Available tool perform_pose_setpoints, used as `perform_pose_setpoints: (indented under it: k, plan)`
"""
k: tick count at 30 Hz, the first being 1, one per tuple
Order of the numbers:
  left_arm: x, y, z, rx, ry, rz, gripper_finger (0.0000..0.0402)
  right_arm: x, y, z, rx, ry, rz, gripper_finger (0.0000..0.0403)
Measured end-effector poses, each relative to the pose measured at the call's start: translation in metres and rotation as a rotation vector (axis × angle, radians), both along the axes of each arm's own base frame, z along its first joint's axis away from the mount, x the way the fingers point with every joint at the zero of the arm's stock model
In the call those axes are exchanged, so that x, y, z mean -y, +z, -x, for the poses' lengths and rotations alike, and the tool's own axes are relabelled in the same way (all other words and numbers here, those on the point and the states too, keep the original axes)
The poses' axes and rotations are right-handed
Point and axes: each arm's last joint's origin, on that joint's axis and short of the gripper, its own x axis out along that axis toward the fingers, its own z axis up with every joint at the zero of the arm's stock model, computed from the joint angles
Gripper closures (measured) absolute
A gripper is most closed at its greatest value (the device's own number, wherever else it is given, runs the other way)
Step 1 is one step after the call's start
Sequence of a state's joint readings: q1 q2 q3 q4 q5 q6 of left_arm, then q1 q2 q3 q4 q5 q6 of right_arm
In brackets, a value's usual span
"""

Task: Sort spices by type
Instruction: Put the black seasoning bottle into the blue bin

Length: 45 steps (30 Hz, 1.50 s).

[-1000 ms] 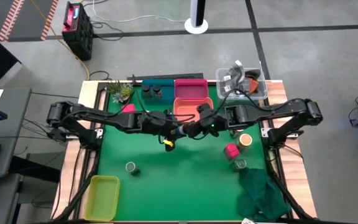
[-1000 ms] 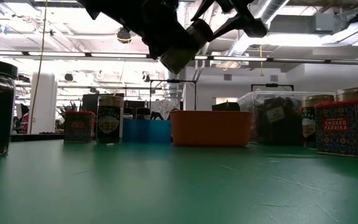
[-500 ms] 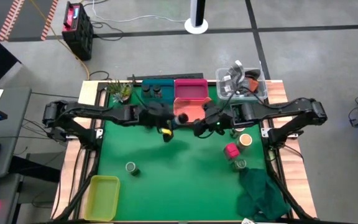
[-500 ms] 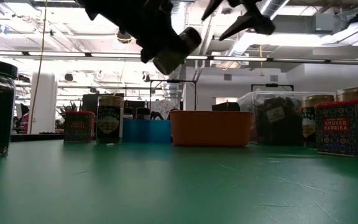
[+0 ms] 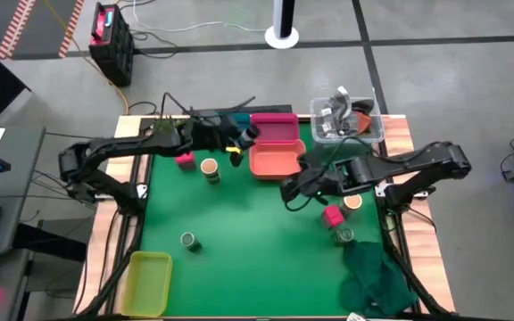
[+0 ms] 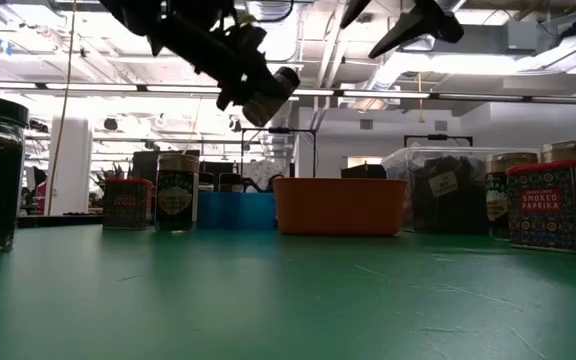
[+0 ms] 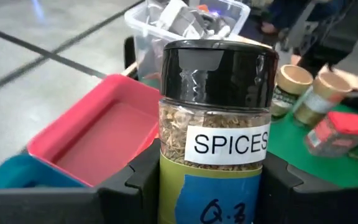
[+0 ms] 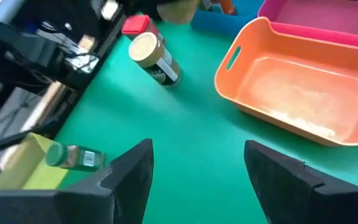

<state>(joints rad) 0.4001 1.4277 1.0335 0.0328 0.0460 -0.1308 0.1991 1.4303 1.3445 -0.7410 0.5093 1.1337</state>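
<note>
Green mat table (image 5: 257,241) in an open workshop, grey floor around it, ceiling lights and pipework visible only in the low view.

Left gripper (image 5: 237,149) is up at about 12 o'clock of the mat, over the teal tray (image 5: 226,125) next to the pink tray (image 5: 273,127). Its fingers are clamped on a black-capped spice jar (image 7: 215,124) — the left wrist view reads "SPICES" on the label and shows flaky contents; the high view only gives a dark blob with a yellow bit there. The low view shows that jar (image 6: 271,95) tilted, well above the table.

Right gripper (image 5: 290,192) sits near mat centre, roughly 6 o'clock from the orange tray (image 5: 273,161). Fingers (image 8: 132,171) spread apart, nothing between them — right wrist view settles that; from above they're too small to tell.

On the mat:
- tan-topped jar (image 5: 209,168) and pink box (image 5: 185,159) at 10 o'clock, near each other; the right wrist view shows them too.
- green-topped jar (image 5: 189,241) at 8 o'clock, near the yellow tray (image 5: 148,281)
- second pink box (image 5: 332,216), tan-topped jar (image 5: 352,201) and green-topped jar (image 5: 344,235) clustered at 3–4 o'clock, beside the green cloth (image 5: 375,278)

Only the low view reads "SMOKED PAPRIKA" on the box (image 6: 553,205) at its right edge. Clear tub (image 5: 346,118) of grey clutter is at 1 o'clock.
</note>
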Motion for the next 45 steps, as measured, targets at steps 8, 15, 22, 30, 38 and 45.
perform_pose_setpoints:
  k: [8, 15, 22, 30, 38, 45]
  plan:
    - [0.005, -0.014, 0.01, 0.11, -0.236, 0.119, 0.0235, -0.002, -0.004, -0.007, -0.033, 0.069, 0.106, 0.0126]
    - [0.025, -0.002, 0.017, 0.208, -0.4, 0.171, 0.0235, 0.014, 0.016, -0.01, 0.048, 0.142, 0.256, 0.0126]
    - [0.03, 0.011, 0.026, 0.246, -0.462, 0.17, 0.0235, 0.034, 0.029, -0.025, 0.188, 0.263, 0.305, 0.0126]
    - [0.037, 0.016, 0.027, 0.268, -0.509, 0.191, 0.0235, 0.044, 0.035, -0.029, 0.234, 0.321, 0.366, 0.0125]
    - [0.048, 0.021, 0.023, 0.315, -0.56, 0.149, 0.0235, 0.043, 0.038, -0.03, 0.271, 0.353, 0.372, 0.0069]
    - [0.052, 0.025, 0.021, 0.346, -0.554, 0.119, 0.0235, 0.039, 0.025, -0.051, 0.288, 0.386, 0.381, 0.0027]
